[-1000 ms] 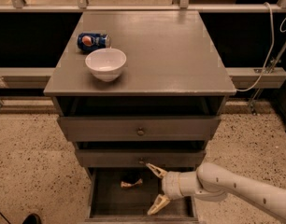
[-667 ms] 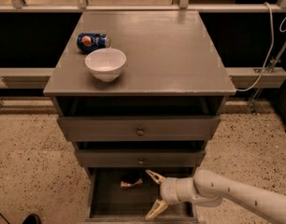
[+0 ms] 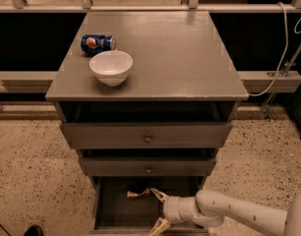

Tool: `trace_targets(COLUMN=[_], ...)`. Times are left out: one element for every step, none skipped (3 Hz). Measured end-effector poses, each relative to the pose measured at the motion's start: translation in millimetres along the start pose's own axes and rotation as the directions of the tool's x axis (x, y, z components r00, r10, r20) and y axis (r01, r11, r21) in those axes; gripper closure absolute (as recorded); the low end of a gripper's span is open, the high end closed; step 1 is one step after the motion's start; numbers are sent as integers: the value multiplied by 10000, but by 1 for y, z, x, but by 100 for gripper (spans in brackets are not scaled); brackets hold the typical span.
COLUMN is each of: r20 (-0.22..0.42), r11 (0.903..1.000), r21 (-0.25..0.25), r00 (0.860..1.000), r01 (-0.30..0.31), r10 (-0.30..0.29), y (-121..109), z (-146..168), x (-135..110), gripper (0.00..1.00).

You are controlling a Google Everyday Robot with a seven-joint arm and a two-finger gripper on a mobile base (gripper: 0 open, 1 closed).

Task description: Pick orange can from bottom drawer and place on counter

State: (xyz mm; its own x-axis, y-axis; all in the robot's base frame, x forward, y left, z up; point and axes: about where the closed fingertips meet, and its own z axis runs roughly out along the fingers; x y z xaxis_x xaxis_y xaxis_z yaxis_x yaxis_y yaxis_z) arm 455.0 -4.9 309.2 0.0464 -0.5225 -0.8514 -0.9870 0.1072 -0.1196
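The gripper (image 3: 158, 211) has moved a little lower and to the left inside the bottom drawer (image 3: 98, 206), its fingers spread wide; the upper fingertip is just beside the orange can (image 3: 137, 194), which lies on the drawer floor near the back, below the counter (image 3: 180, 48)

Hand (image 3: 153, 211) fills the right of the bottom drawer (image 3: 97, 206); left floor free.

- The white arm (image 3: 249, 216) reached in from the lower right, running leftward and nearly level.
- Its rounded wrist (image 3: 182, 210) sat at the front of the drawer (image 3: 122, 213).
- The hand (image 3: 153, 211) hung inside that drawer, pointing left.
- Two tan fingers (image 3: 159, 195) stood spread wide, one high, one low, with nothing between them.
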Motion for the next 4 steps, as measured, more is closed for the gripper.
trace_targets(r20=[0,425,1806,2696], r11=[10000,9995,9971,9954], r21=[0,-214,-122,264], r00=[10000,9989,9809,9582], r01=[0,228,753,917], r10=[0,-219,-719,-955], y=[0,-1,-7,-25], z=[0,7,23,41], x=[0,1,7,20], gripper=[0,0,0,0])
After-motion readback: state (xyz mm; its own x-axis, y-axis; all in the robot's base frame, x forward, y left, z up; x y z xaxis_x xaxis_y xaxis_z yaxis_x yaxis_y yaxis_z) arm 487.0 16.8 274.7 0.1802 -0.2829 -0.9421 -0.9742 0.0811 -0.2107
